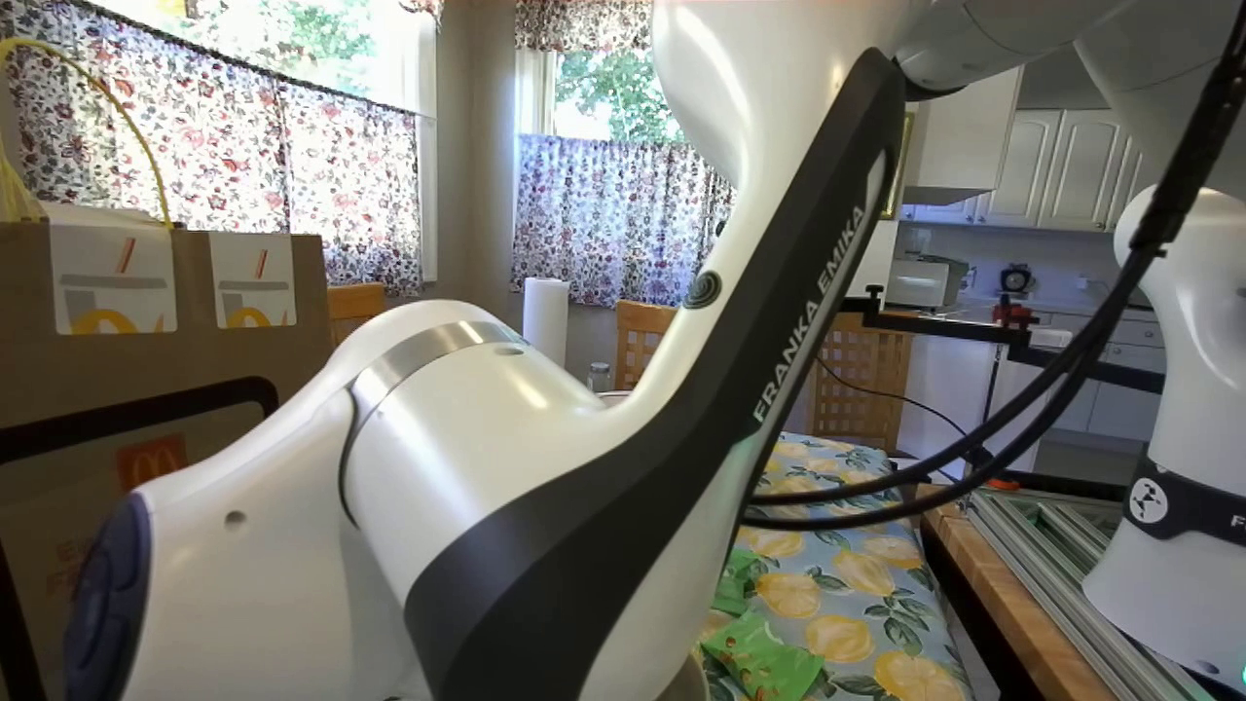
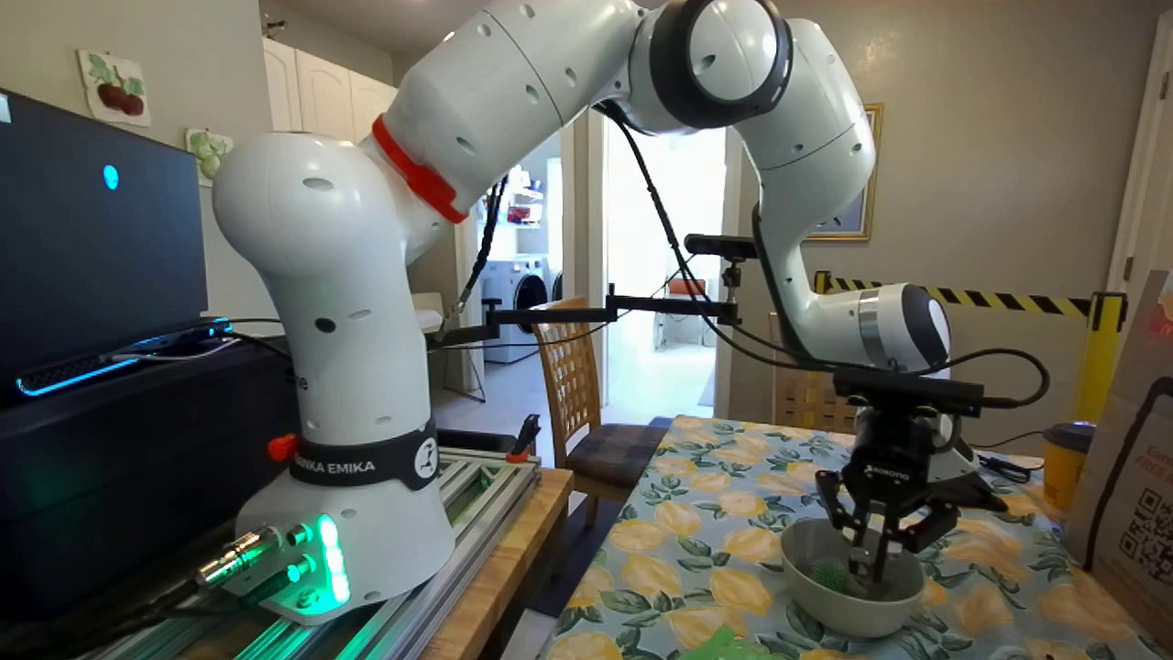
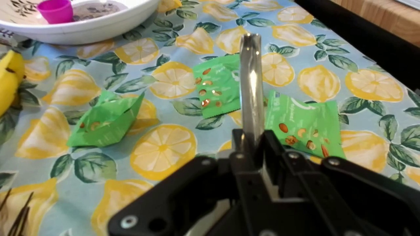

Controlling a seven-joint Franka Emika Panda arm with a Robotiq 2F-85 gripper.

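My gripper (image 2: 871, 566) reaches down into a pale round bowl (image 2: 852, 616) on the table in an exterior view. A green textured ball (image 2: 829, 575) lies in the bowl beside the fingers. In the wrist view the gripper (image 3: 252, 141) has its fingers closed about a shiny narrow metal piece (image 3: 252, 85), which sticks out past the fingertips. I cannot tell what the whole metal thing is; its other end is hidden. Pale bits of the bowl show under the gripper in the wrist view. The arm hides the gripper and bowl in an exterior view (image 1: 526, 438).
Green snack packets (image 3: 106, 123) lie on the lemon-print tablecloth (image 3: 164, 147). A white dish (image 3: 88, 31) holds a pink cup (image 3: 56, 11). A yellow banana (image 3: 11, 78) is at the left. A paper bag (image 2: 1132, 477) and a yellow cup (image 2: 1065, 472) stand beside the gripper.
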